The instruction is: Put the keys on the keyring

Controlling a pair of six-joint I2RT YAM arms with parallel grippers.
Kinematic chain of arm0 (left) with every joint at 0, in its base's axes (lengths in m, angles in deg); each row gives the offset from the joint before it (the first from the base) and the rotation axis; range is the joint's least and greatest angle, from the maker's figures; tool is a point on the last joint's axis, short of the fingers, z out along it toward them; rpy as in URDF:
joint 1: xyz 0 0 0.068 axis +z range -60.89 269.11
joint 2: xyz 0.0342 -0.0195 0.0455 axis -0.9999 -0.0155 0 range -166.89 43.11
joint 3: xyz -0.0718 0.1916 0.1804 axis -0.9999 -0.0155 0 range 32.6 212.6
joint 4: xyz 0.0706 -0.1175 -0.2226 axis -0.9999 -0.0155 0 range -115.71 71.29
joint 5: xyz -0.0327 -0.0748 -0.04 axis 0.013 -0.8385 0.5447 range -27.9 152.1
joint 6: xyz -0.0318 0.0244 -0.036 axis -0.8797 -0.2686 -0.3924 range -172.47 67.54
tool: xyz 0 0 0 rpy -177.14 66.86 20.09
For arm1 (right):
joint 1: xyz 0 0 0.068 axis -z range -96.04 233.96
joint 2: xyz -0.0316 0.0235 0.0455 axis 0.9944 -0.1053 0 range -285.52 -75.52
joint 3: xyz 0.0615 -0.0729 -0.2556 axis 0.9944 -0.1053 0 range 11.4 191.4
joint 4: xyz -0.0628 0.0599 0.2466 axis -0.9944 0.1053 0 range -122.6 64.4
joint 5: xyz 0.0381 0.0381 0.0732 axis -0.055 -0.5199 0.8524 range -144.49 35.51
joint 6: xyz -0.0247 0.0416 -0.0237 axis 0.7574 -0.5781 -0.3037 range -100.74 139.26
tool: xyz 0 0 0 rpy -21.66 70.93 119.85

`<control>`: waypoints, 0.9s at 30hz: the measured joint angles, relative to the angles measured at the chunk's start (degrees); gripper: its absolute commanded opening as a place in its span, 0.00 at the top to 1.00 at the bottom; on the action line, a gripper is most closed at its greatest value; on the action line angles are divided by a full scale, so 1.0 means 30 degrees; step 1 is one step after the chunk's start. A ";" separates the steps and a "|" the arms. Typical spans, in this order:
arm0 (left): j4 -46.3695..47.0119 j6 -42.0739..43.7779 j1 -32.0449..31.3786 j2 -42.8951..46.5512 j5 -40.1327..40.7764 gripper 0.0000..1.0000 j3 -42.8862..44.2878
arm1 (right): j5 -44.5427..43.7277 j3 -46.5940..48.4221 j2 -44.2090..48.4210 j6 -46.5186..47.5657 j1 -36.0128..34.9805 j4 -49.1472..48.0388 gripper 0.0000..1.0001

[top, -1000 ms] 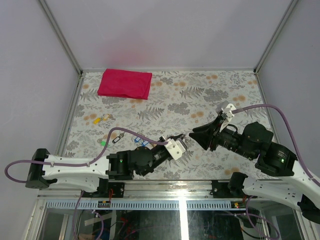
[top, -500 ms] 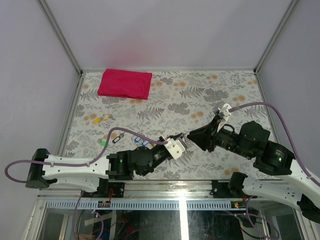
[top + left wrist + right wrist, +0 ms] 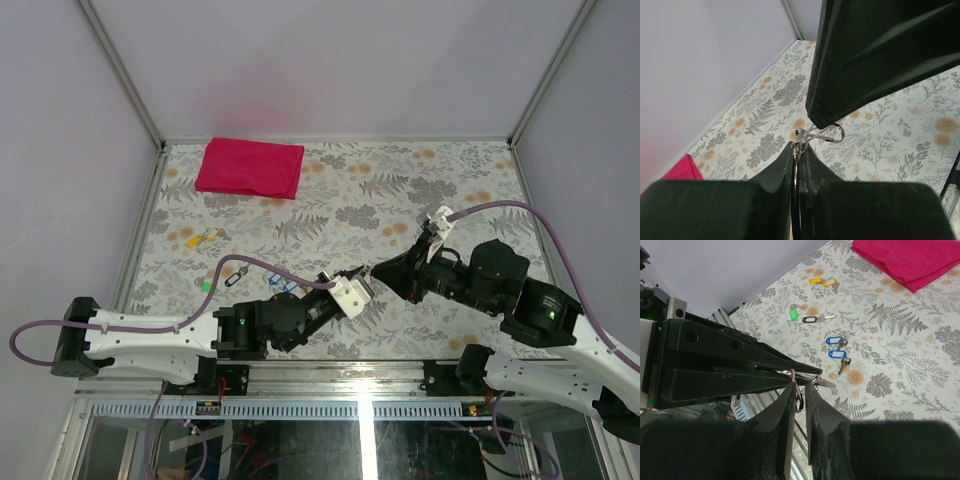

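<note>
My left gripper (image 3: 360, 282) is shut on the keyring (image 3: 368, 275), a cluster of thin silver wire rings, and holds it above the table. In the left wrist view the rings (image 3: 821, 135) stick out past my left fingertips (image 3: 799, 146). My right gripper (image 3: 377, 271) meets it tip to tip. Its jaws stand a narrow gap apart around one hanging loop (image 3: 801, 390). Two blue-headed keys (image 3: 836, 347) lie on the table beyond; they also show in the top view (image 3: 284, 286).
A green tag (image 3: 794, 314), a dark oval tag (image 3: 810, 319) and yellow tags (image 3: 820, 281) lie near the table's left side. A folded red cloth (image 3: 250, 167) lies at the back left. The table's front edge is just below the grippers.
My right gripper has moved left and forward until its tips reach the keyring. My left gripper has held still with the keyring.
</note>
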 measured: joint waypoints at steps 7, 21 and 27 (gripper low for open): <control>0.0000 0.0000 0.0000 0.0000 0.0211 1.00 0.0000 | 0.0015 -0.0036 -0.0007 -0.0080 0.0000 0.0437 0.79; -0.0102 -0.0007 0.0000 0.0102 0.0313 0.87 0.0000 | 0.0328 0.0080 -0.0291 0.0211 0.0000 0.0597 1.00; 0.0211 -0.0117 -0.0007 0.1304 -0.0648 0.57 -0.0488 | 0.0357 0.1705 -0.0991 0.1137 -0.0007 0.1319 1.00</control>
